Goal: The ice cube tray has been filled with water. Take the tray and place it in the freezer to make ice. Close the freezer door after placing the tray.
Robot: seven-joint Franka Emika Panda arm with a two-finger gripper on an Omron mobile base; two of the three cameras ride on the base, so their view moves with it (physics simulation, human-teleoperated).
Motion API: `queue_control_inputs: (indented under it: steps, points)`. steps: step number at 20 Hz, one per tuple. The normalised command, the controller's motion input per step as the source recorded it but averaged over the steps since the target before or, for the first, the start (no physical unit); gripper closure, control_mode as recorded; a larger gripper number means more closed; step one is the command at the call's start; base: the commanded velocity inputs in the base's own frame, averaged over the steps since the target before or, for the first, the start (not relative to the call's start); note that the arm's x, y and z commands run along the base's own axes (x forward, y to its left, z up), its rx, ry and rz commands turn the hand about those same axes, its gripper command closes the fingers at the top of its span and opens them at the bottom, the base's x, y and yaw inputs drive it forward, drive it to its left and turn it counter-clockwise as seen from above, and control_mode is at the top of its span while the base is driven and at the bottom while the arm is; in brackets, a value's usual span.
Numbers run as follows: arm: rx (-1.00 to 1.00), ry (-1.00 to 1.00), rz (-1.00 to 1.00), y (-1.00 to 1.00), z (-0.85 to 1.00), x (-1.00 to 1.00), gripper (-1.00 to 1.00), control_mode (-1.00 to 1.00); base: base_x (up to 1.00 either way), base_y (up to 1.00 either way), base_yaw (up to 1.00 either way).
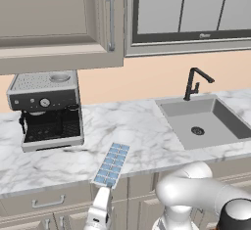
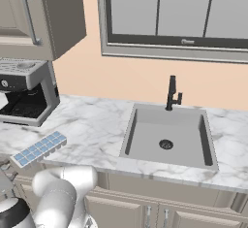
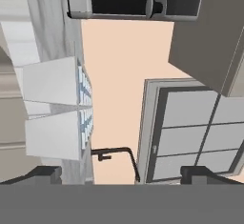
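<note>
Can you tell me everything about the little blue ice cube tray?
The ice cube tray is a small flat rectangle with whitish walls between two rows of glossy pale blue squares, the water. It looks like plastic. It lies flat on the marble counter, angled, one end poking over the front edge, between the coffee machine and the sink. Only the counter touches it.

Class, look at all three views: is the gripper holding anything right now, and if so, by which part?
Nothing is held. The gripper is open, its jaws wide apart, near the ice cube tray, which lies on the counter edge.

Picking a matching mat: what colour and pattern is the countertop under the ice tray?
White marble with grey veining on the countertop, clearest in the left base view.
</note>
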Motion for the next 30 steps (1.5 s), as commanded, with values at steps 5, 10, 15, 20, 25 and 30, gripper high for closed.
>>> queue_control_inputs:
  steps: [5,10,15,20,25,30]
  points:
    - [0.00,-0.04,0.00,0.01,-0.12,0.11,-1.00,-1.00,0.00,0.00,0.00]
    - [0.00,-0.04,0.00,0.04,-0.09,0.12,-1.00,-1.00,0.00,0.00,0.00]
    - [0.00,-0.05,0.00,0.11,-0.19,0.09,-1.00,-1.00,0.00,0.00,0.00]
    - [0.00,-0.04,0.00,0.14,-0.19,0.09,-1.00,-1.00,0.00,0.00,0.00]
    - [0.00,-0.04,0.00,0.13,-0.15,0.08,-1.00,-1.00,0.00,0.00,0.00]
    - [0.00,-0.05,0.00,0.10,-0.11,0.07,-1.00,-1.00,0.00,0.00,0.00]
